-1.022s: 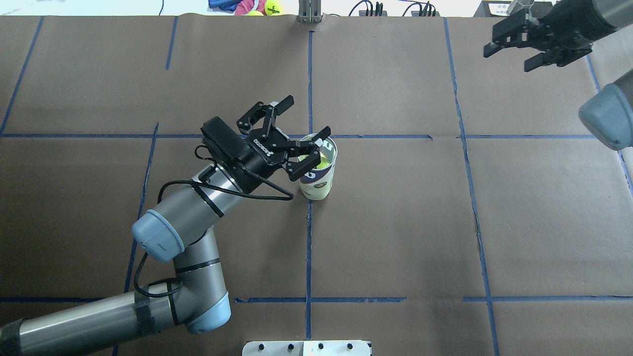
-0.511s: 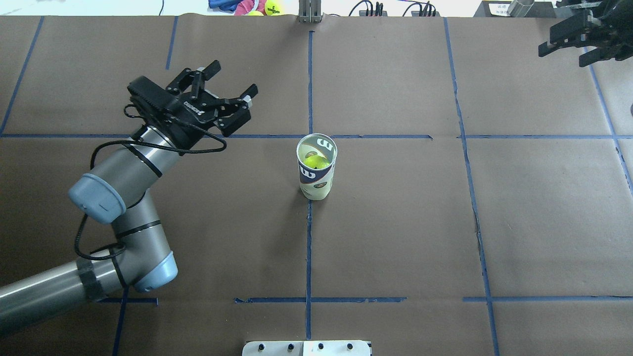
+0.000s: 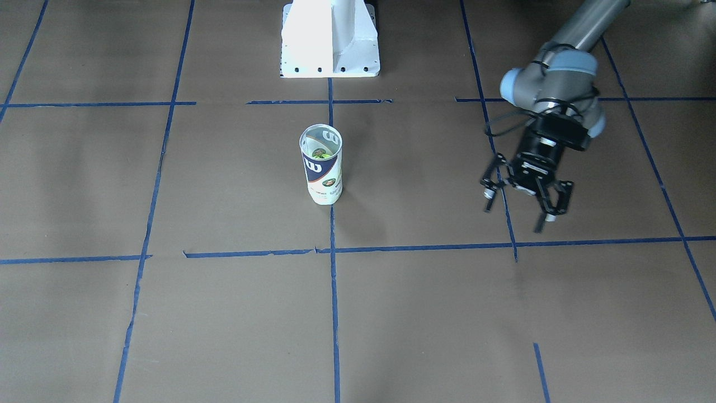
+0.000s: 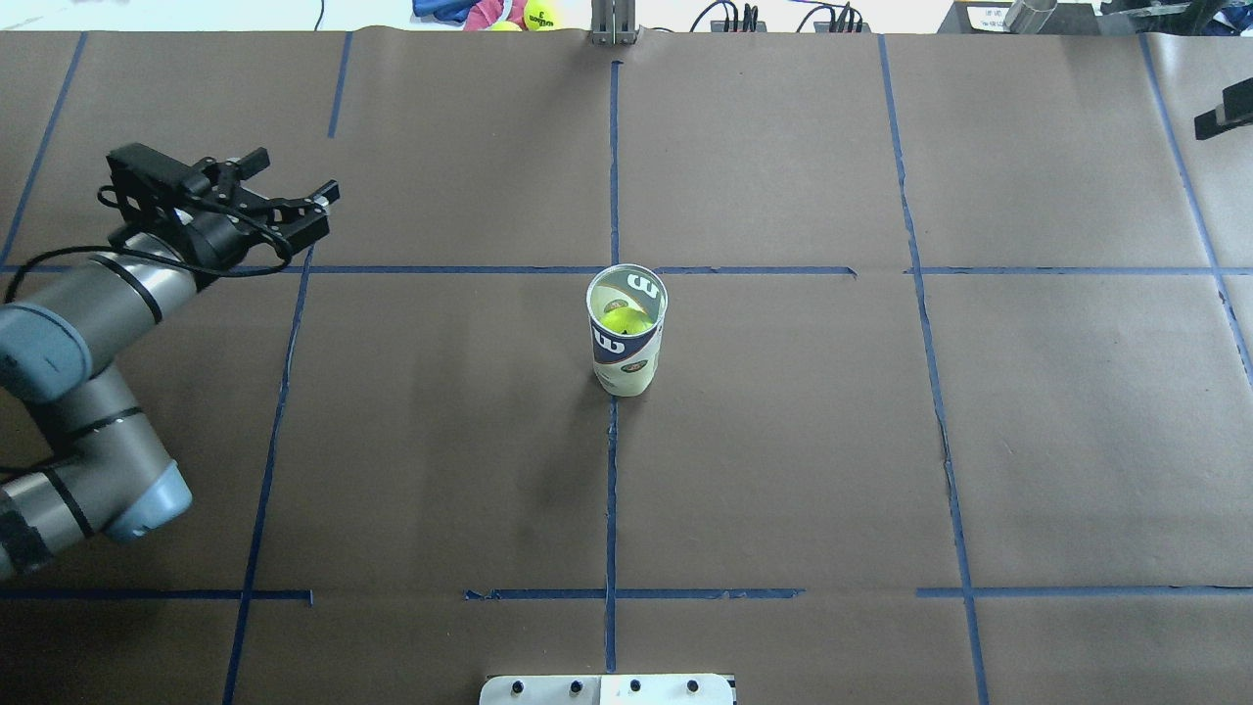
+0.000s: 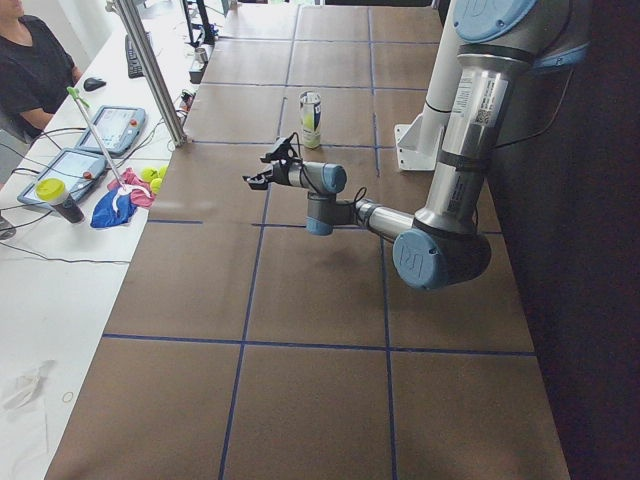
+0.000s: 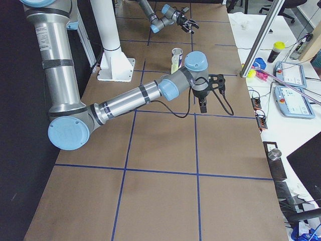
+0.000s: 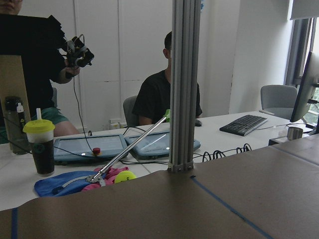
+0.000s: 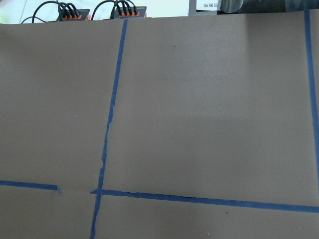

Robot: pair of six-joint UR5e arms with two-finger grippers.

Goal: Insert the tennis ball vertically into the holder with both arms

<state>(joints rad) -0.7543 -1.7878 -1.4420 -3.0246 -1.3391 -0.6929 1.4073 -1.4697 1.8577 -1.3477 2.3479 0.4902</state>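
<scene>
The holder (image 4: 626, 338), a clear can with a navy-and-white Wilson label, stands upright at the table's middle, and shows in the front view (image 3: 320, 168) too. The tennis ball (image 4: 621, 319) lies inside it, seen through the open top. My left gripper (image 4: 290, 192) is open and empty, far to the can's left; the front view (image 3: 517, 215) shows its fingers spread. Of my right gripper, only one black finger (image 4: 1224, 113) shows at the overhead view's right edge. The exterior right view shows the right gripper (image 6: 210, 95) away from the can. That gripper is open.
The white pedestal base (image 3: 330, 39) stands at the robot's side of the table. An aluminium post (image 4: 613, 24) and spare tennis balls (image 4: 538, 15) sit at the far edge. Operators (image 7: 167, 94) sit beyond it. Blue tape lines cross the brown paper.
My left gripper has drawn back from the can's rim to the far left, still open. My right gripper has moved right, almost out of the overhead view. The ball stays in the can.
</scene>
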